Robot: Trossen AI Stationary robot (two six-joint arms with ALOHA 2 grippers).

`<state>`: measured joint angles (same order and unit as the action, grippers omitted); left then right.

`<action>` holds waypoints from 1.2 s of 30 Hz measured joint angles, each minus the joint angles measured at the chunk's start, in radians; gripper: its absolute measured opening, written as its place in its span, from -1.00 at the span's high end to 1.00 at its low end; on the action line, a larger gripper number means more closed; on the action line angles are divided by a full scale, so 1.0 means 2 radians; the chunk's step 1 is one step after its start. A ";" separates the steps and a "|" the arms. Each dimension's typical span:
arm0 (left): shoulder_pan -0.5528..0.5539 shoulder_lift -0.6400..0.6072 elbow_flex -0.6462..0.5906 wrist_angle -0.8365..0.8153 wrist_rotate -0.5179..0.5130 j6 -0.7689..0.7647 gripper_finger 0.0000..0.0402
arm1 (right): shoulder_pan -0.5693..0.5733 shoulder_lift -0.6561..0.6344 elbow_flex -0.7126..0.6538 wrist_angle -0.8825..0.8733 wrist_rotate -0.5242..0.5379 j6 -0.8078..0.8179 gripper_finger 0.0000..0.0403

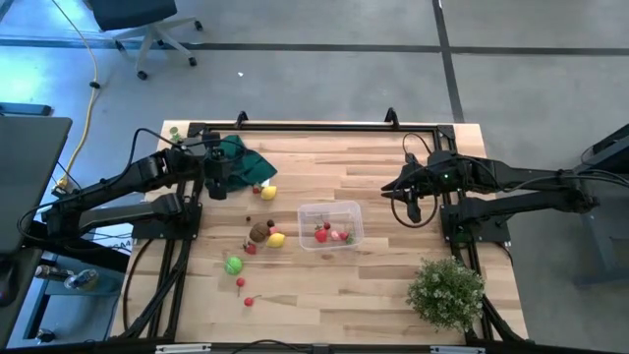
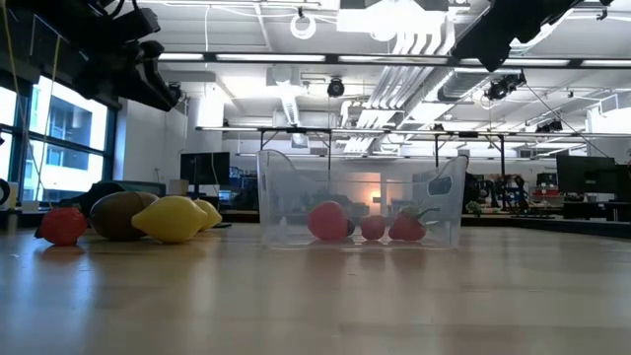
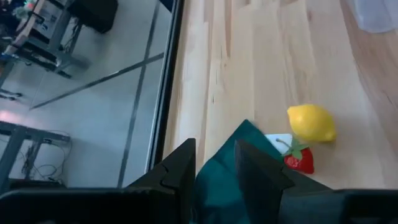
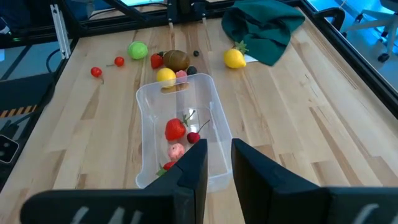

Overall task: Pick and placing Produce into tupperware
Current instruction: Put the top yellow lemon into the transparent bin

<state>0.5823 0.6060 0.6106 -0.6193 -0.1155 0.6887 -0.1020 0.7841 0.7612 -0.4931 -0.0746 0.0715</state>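
Observation:
The clear tupperware (image 1: 346, 208) stands at the table's middle with several red and pink produce pieces (image 4: 175, 129) lying on its floor. To its left lie a brown piece (image 1: 259, 231), a yellow one (image 1: 277, 239), a green ball (image 1: 233, 264) and small red ones (image 1: 240, 283). A lemon (image 3: 311, 122) and a strawberry (image 3: 300, 160) lie beside the dark green cloth (image 1: 248, 160). My left gripper (image 1: 215, 189) hangs above the cloth's near edge, its fingers (image 3: 180, 168) a little apart with nothing between them. My right gripper (image 4: 219, 165) hovers right of the tub, narrowly open and holding nothing.
A bushy pale-green plant (image 1: 447, 290) stands at the near right corner. A black frame rail (image 1: 314, 126) runs along the far edge. Bare wood lies between the tub and my right arm and along the table's near side.

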 joint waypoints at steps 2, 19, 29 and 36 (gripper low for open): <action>0.000 0.000 0.000 0.000 0.019 -0.042 0.51 | 0.000 0.000 0.000 0.000 0.000 0.000 0.69; 0.000 0.000 0.000 0.000 0.119 -0.388 0.51 | 0.000 0.000 0.000 0.000 0.000 0.000 0.69; 0.000 0.020 0.000 0.035 0.126 -0.422 0.51 | 0.000 0.000 0.000 0.000 0.000 0.000 0.69; 0.000 0.106 0.062 0.016 0.194 -0.408 0.51 | 0.000 0.000 0.000 0.000 0.000 0.000 0.69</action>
<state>0.5830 0.8185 0.7353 -0.5878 0.2730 -0.1280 -0.1020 0.7841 0.7616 -0.4927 -0.0750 0.0711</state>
